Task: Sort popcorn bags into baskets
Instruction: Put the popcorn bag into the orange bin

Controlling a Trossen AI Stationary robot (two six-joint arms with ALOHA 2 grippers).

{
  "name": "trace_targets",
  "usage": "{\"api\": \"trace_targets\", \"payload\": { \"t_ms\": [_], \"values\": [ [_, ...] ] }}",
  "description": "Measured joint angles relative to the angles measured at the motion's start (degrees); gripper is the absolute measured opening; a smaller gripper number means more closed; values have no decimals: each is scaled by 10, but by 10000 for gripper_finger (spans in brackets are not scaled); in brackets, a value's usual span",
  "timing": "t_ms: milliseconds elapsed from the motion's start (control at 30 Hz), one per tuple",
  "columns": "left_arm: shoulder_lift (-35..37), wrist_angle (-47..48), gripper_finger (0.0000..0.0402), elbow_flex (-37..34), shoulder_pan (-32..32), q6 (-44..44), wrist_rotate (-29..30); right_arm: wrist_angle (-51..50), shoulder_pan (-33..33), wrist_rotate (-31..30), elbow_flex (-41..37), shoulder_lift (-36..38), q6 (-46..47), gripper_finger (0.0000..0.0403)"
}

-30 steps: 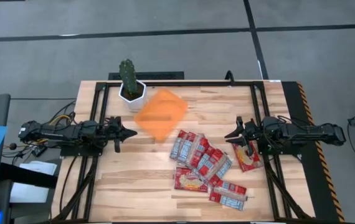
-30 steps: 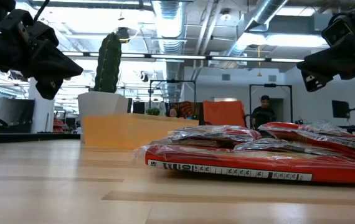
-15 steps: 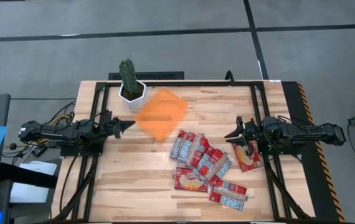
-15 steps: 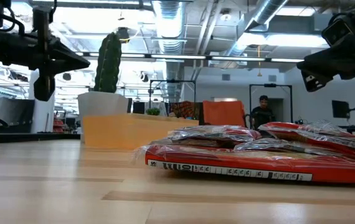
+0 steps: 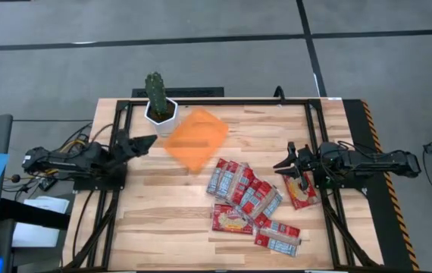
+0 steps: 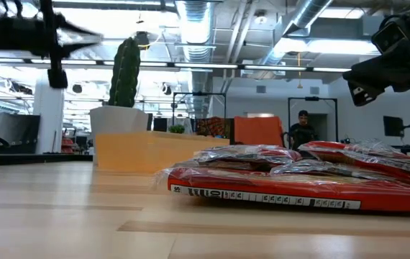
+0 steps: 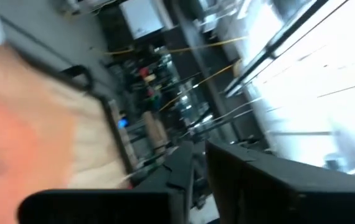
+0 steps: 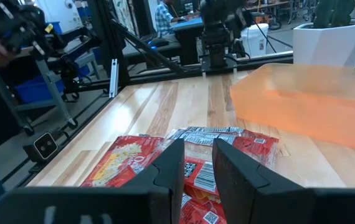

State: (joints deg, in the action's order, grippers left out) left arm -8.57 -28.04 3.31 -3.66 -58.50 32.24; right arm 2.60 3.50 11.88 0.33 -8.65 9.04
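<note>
The popcorn bags [image 5: 248, 199] were piled on the desk [image 5: 163, 220], right of the empty orange basket [image 5: 195, 139]. The left hand [image 5: 149, 140], nearly together, was raised near the cactus pot [image 5: 160, 111], which could be knocked. The right hand [image 5: 283, 165], slightly apart, held nothing.

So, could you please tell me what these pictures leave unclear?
- Left wrist view: motion blur smears much of the scene; the left gripper can still be read.
- Low view: the front bag hides the pile behind; the count is uncertain.
- Low view: the tray wall hides its inside.
- High view: bag print is too small.
</note>
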Motion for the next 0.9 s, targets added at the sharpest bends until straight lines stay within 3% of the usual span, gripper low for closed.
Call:
{"api": "trace_targets", "payload": {
  "t_ms": [100, 267, 467, 667, 833, 900],
  "values": [
    [-26, -20, 81, 45, 0, 39, -2, 0, 0, 0, 0, 0, 0, 109],
    [-125, -38, 148, 152, 0, 139, -22, 0, 0, 0, 0, 0, 0, 109],
    [-296, -16, 206, 313, 0, 161, -125, 21, -1, 4, 0, 0, 19, 109],
    [-465, 109, 224, 489, -6, 169, -246, 30, -1, 4, 0, 0, 190, 109],
    [-589, 196, 220, 618, -27, 148, -363, 32, -1, 4, 0, 0, 415, 109],
    [-632, 221, 218, 661, -37, 148, -412, 31, -1, 4, 0, 0, 450, 109]
  ]
}}
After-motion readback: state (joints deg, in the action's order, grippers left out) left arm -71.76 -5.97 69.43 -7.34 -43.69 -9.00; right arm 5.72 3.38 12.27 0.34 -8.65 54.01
